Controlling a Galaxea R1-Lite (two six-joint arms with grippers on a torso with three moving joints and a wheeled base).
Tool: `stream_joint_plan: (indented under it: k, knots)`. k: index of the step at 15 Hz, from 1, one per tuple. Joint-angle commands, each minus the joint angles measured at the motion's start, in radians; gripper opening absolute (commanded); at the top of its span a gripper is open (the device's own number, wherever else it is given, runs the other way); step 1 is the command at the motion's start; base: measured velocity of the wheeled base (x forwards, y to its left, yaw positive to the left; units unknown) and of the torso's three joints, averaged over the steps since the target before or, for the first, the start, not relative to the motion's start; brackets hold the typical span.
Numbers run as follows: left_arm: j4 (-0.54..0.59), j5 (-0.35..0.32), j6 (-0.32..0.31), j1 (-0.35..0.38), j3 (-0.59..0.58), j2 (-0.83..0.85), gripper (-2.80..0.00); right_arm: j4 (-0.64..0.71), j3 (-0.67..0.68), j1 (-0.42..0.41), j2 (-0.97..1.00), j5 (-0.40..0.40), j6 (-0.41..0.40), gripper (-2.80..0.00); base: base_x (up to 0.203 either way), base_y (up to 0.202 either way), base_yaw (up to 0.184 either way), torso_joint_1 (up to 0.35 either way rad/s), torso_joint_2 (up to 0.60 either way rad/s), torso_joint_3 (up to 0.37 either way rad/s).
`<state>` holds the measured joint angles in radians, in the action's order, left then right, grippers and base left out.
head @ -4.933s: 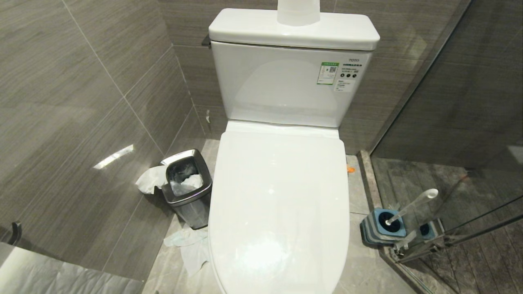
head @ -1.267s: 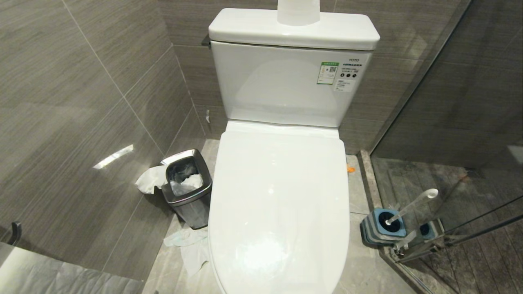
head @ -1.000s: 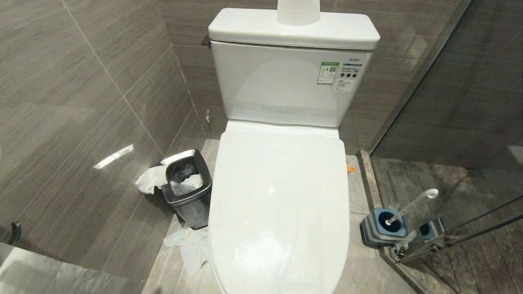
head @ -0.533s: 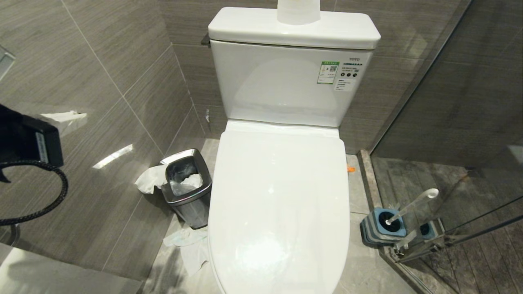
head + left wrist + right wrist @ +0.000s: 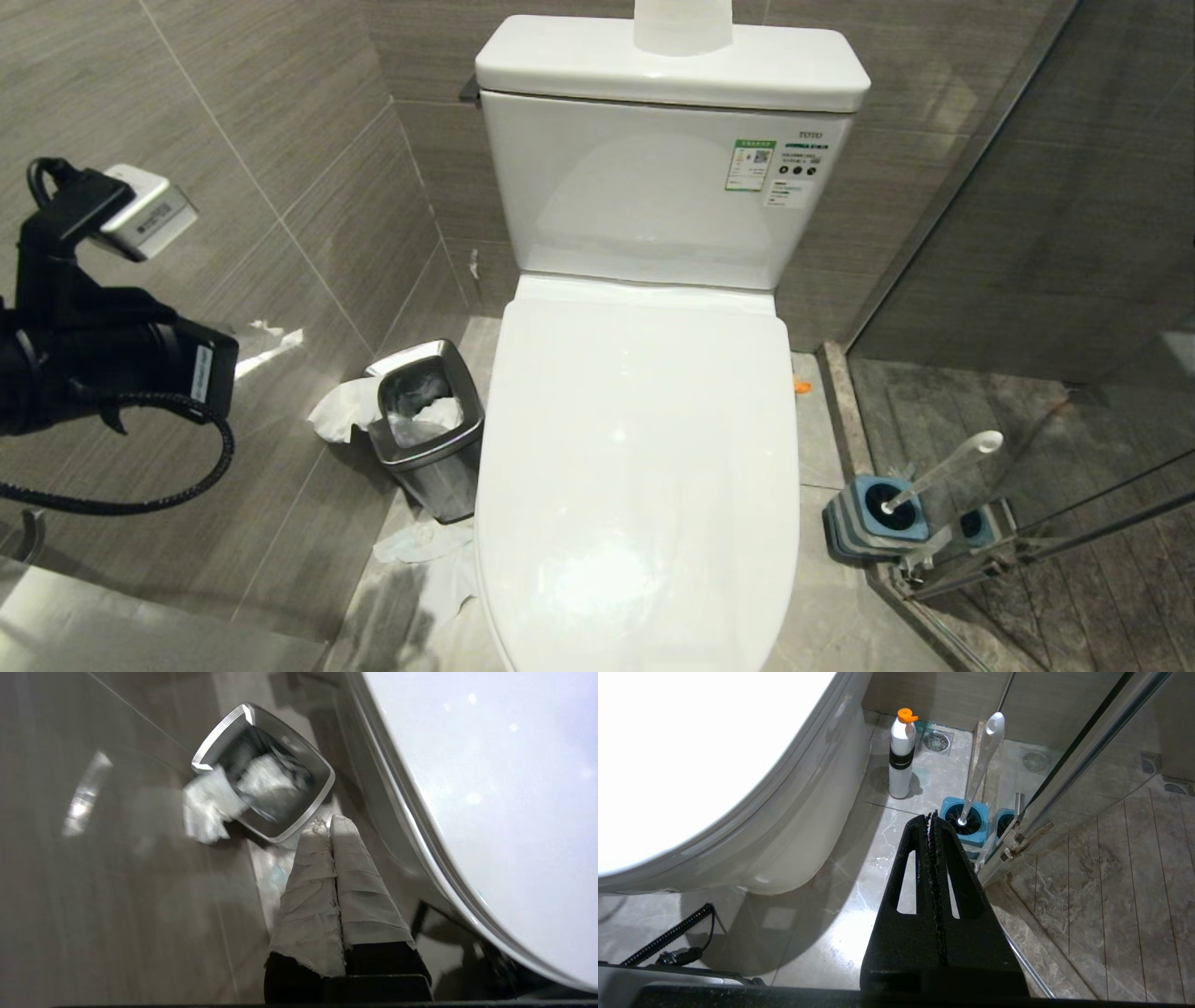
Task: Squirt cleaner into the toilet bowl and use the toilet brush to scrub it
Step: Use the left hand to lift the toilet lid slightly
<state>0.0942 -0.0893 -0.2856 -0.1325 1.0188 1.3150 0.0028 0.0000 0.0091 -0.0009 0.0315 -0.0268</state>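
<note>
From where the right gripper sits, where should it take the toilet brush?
Grip the toilet brush on the bare white handle, around its middle, coming from above. The handle leans out of the blue holder with its head buried inside. The glass door stands close beside it, so avoid that side.

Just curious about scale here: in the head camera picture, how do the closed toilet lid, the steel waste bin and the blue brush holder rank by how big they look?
1. Toilet lid, by far the largest.
2. Waste bin.
3. Brush holder, clearly smaller-looking than the bin.
</note>
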Motion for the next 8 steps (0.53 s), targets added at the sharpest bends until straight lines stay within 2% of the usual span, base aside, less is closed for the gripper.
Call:
stream_joint_plan:
  k: [1, 5, 8]
  knots:
    - [0.123, -0.014, 0.003, -0.030, 0.023, 0.012, -2.80, 0.000, 0.000, 0.000, 0.001, 0.001, -0.001, -2.80, 0.000, 0.000, 0.000, 0.000, 0.00, 0.000]
    - [0.228, -0.044, 0.009, -0.051, 0.019, 0.020, -2.80, 0.000, 0.000, 0.000, 0.001, 0.001, -0.001, -2.80, 0.000, 0.000, 0.000, 0.000, 0.00, 0.000]
    - [0.278, -0.041, 0.056, -0.089, 0.017, 0.056, -2.80, 0.000, 0.000, 0.000, 0.001, 0.001, -0.001, -2.80, 0.000, 0.000, 0.000, 0.000, 0.00, 0.000]
